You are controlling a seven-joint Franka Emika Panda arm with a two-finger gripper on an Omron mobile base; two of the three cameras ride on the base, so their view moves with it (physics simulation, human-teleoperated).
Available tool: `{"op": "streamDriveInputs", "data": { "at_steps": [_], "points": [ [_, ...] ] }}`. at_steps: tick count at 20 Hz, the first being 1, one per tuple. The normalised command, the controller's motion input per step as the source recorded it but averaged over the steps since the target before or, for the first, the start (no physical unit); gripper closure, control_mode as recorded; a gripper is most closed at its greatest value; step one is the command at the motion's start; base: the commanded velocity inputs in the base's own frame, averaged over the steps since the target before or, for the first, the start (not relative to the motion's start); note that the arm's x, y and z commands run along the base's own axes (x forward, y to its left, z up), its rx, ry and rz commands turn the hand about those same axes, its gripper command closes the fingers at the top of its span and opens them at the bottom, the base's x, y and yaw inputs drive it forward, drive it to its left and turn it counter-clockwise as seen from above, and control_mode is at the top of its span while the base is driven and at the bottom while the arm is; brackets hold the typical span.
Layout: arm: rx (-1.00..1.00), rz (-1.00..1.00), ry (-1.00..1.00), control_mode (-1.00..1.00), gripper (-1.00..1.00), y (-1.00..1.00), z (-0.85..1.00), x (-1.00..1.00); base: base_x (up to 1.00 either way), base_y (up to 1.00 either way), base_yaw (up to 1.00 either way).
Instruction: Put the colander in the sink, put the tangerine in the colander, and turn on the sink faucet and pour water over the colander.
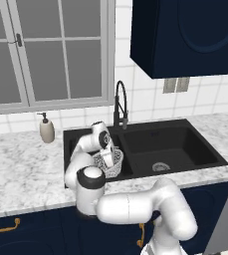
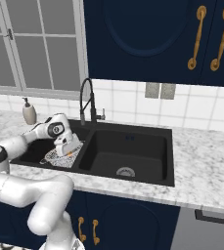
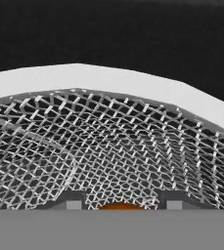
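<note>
I have the gripper [image 2: 68, 148] down inside the colander [image 1: 116, 164], which sits in the left basin of the sink [image 1: 185, 130]. Hand view puts the mesh wall and white rim [image 3: 108, 80] right ahead, and a sliver of the tangerine [image 3: 121, 206] shows between the two fingertips [image 3: 73, 204] at the bottom edge. An orange speck at the gripper in the right base view agrees. So the fruit is in or just above the bowl, between the fingers; I can't tell if the jaws are clamped on it or already let go, too little of the gap shows. Risks as I judge them: if I lift without a full release, the tangerine comes back out with me. The fingers are close to the mesh, so a sideways exit could snag the wire and drag or tip the colander, which looks light and already leans against the basin wall in the left base view. Straight retreat along the hand axis seems safest. Next, the faucet [image 1: 120, 103] stands just behind the divider; its spout may not be over the left basin, so water could miss the bowl unless I swing it. The arm's elbow is near the counter edge, so a wide swing could clip it. No brands, labels or readable writing anywhere; the soap bottle [image 1: 47, 129] is blank.
</note>
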Motion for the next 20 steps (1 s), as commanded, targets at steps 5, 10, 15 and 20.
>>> {"op": "streamDriveInputs", "data": {
  "at_steps": [5, 10, 15, 20],
  "points": [
    [0.00, 0.00, -0.58, -1.00, -1.00, 0.22, -0.09, -0.77, 0.00, 0.00, 0.00],
    [-0.01, -0.02, -0.79, -1.00, -1.00, 0.95, 0.21, -0.64, 0.00, 0.00, 0.00],
    [0.07, -0.01, -0.62, -1.00, -1.00, 0.53, 0.87, -0.45, 0.00, 0.00, 0.00],
    [0.18, 0.00, -0.35, -1.00, -1.00, 0.00, 1.00, -0.36, 0.00, 0.00, 0.00]
  ]
}}
